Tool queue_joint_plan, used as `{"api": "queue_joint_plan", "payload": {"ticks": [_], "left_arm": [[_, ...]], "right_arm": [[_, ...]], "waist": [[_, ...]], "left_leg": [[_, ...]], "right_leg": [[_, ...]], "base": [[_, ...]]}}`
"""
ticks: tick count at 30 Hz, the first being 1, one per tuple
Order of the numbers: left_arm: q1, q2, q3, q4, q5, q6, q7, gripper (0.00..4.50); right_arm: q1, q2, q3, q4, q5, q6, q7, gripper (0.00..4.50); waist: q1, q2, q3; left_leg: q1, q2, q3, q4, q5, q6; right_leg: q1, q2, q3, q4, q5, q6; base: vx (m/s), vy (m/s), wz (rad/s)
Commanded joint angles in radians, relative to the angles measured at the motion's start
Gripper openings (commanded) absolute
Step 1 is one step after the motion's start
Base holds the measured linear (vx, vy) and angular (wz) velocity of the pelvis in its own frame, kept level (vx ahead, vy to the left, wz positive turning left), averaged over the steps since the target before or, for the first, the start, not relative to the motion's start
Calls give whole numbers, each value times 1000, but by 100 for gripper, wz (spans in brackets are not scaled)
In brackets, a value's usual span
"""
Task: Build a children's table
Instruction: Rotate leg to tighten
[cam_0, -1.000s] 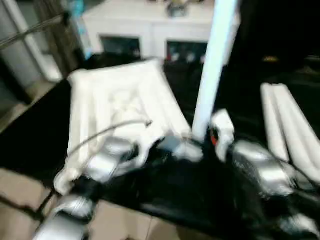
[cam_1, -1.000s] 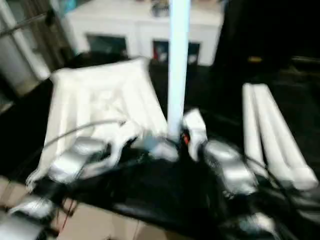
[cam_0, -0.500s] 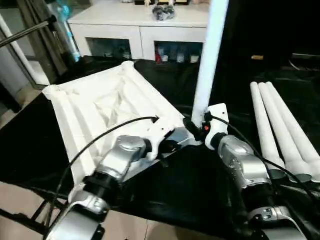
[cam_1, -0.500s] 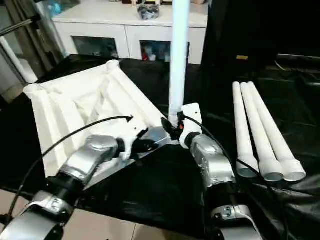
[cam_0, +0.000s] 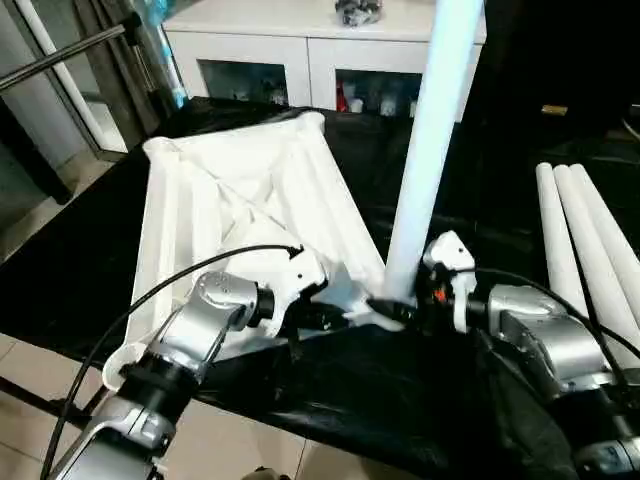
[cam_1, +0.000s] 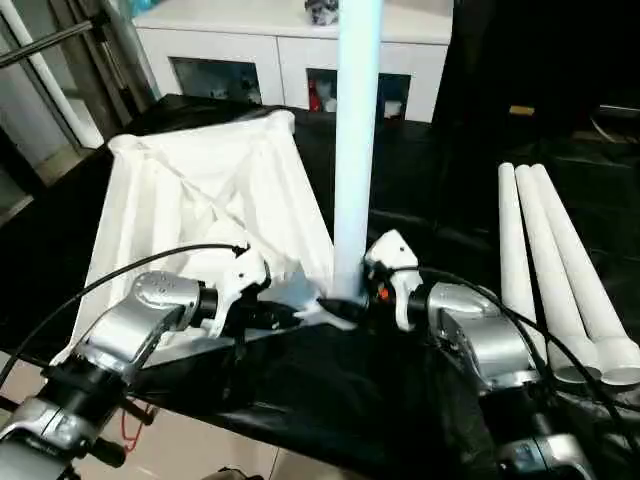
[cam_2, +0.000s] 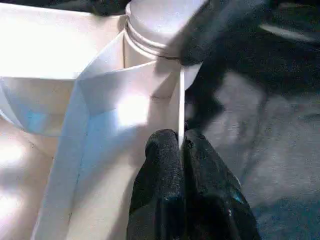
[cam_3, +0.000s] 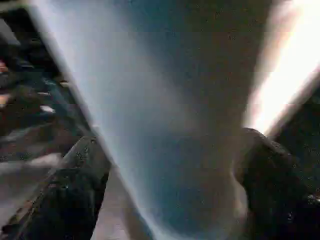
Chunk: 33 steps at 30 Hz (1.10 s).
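Tabletop rim pinched in left fingers; upright leg between spread right fingers.

Up close, a white tube leg ran slanted between the two black fingers of the right pincer. One finger sat on each side of it, with a bright glare along one edge and dark clutter behind.

white cabinet with glass doors behind black-draped table; tiled floor.
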Motion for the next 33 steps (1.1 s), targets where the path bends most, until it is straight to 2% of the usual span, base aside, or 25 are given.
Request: {"api": "queue_joint_plan", "payload": {"ticks": [1, 3, 4, 5, 6, 12, 14, 16, 17, 20, 23, 24, 25, 27, 28, 30, 33], "left_arm": [[10, -3, -37, -57, -50, 11, -69, 0], [11, -2, -38, -61, -52, 15, -72, 0], [11, -2, -38, -61, -52, 15, -72, 0], [11, -1, -35, -63, -49, 18, -66, 0], [12, -1, -34, -63, -49, 18, -65, 0], [13, 5, -27, -70, -47, 24, -64, 0], [8, 9, -28, -64, -47, 25, -64, 0], [3, 7, -28, -50, -40, 16, -53, 0], [-1, 2, -25, -41, -36, 15, -41, 0], [-12, -14, -14, -18, -30, 12, -7, 0], [-35, -51, 20, 37, -12, 16, 92, 0], [-42, -60, 29, 50, -11, 24, 114, 0], [-48, -67, 37, 61, -9, 30, 133, 0], [-71, -99, 56, 96, 3, 53, 209, 0], [-80, -110, 61, 108, 8, 61, 235, 0], [-101, -143, 75, 138, 15, 74, 303, 0], [-130, -210, 84, 190, 29, 66, 400, 0]], "right_arm": [[3, -14, 27, -26, 14, 22, 50, 387], [4, -17, 29, -29, 18, 30, 61, 387], [4, -17, 29, -29, 18, 30, 61, 387], [2, -19, 40, -28, 14, 33, 63, 373], [1, -18, 42, -27, 15, 35, 64, 363], [-5, -7, 43, -31, 31, 57, 73, 316], [-1, -3, 50, -33, 32, 60, 78, 309], [6, 2, 55, -34, 31, 62, 80, 290], [8, 4, 56, -32, 30, 61, 78, 276], [10, 9, 57, -29, 28, 70, 71, 272], [13, 31, 52, -14, 10, 65, 21, 260], [6, 53, 42, 12, -10, 47, -32, 259], [-3, 73, 31, 39, -25, 39, -81, 258], [-37, 146, -17, 134, -57, 32, -258, 257], [-49, 170, -34, 163, -61, 41, -311, 256], [-73, 219, -61, 222, -77, 29, -427, 255], [-121, 309, -93, 325, -108, 30, -637, 255]], "waist": [[-1, -21, -57], [-1, -15, -55], [-1, -15, -54], [-3, -24, -54], [-1, -21, -54], [2, -21, -61], [2, -25, -60], [3, -22, -60], [3, -26, -59], [2, -26, -58], [1, -26, -54], [0, -26, -54], [-6, -19, -54], [-17, -24, -52], [-23, -23, -52], [-37, -22, -52], [-43, -16, -52]], "left_leg": [[17, 61, -21, -63, -187, 84], [19, 60, -20, -63, -186, 79], [20, 59, -20, -64, -189, 77], [20, 59, -20, -65, -194, 73], [20, 59, -21, -65, -192, 71], [17, 57, -21, -58, -128, 92], [16, 56, -19, -57, -127, 95], [18, 57, -20, -59, -131, 93], [18, 57, -20, -58, -134, 92], [19, 57, -19, -59, -140, 87], [26, 56, -17, -59, -170, 72], [25, 55, -18, -61, -175, 69], [24, 53, -21, -63, -187, 53], [22, 51, -22, -66, -200, 42], [20, 49, -23, -66, -204, 35], [24, 49, -25, -67, -229, 20], [27, 47, -25, -67, -244, 17]], "right_leg": [[56, -83, 47, -79, -157, -225], [52, -83, 49, -82, -184, -219], [51, -82, 49, -84, -194, -216], [52, -83, 49, -86, -210, -212], [52, -84, 50, -84, -214, -211], [54, -83, 48, -76, -133, -218], [54, -83, 48, -77, -141, -216], [53, -82, 47, -77, -155, -214], [53, -83, 48, -78, -163, -212], [52, -83, 48, -81, -183, -206], [48, -83, 50, -90, -234, -198], [49, -83, 50, -90, -245, -195], [50, -83, 48, -90, -273, -186], [49, -82, 47, -92, -284, -184], [50, -82, 45, -90, -293, -186], [48, -82, 46, -96, -317, -181], [47, -82, 46, -99, -308, -185]], "base": [[0, 0, 0], [0, 0, 0], [0, 0, 0], [0, 0, 0], [0, 0, 0], [0, 0, 0], [0, 0, 0], [0, 0, 0], [0, 0, 0], [0, 0, 0], [0, 0, 0], [0, 0, 0], [0, 0, 0], [0, 0, 0], [0, 0, 0], [0, 0, 0], [0, 0, 0]]}}
